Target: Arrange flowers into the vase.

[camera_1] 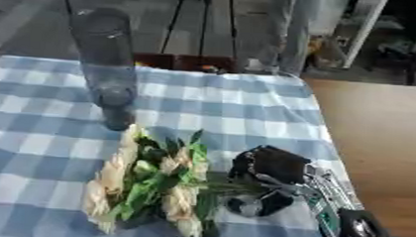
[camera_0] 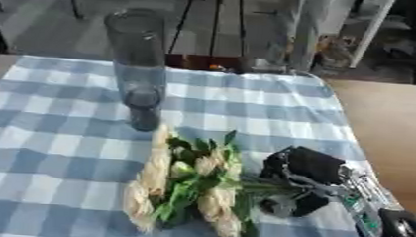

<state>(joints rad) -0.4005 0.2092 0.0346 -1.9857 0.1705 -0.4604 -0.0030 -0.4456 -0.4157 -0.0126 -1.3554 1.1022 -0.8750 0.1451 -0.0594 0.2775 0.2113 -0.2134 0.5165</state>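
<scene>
Your right hand (camera_0: pixel 303 181) curled round the stems of the cream flowers (camera_0: pixel 188 184), bouquet lying on the blue checked cloth (camera_0: pixel 63 135), tall smoky glass vase (camera_0: pixel 137 63) upright just beyond the blooms, apart from them.

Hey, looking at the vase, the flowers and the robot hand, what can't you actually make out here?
- Right hand: curled at the flowers' stems, but blur hides the contact.
- Stem ends: covered by that hand in both views.
- Vase: whether it holds water, too blurred to tell.
- Left hand: outside both views.
</scene>
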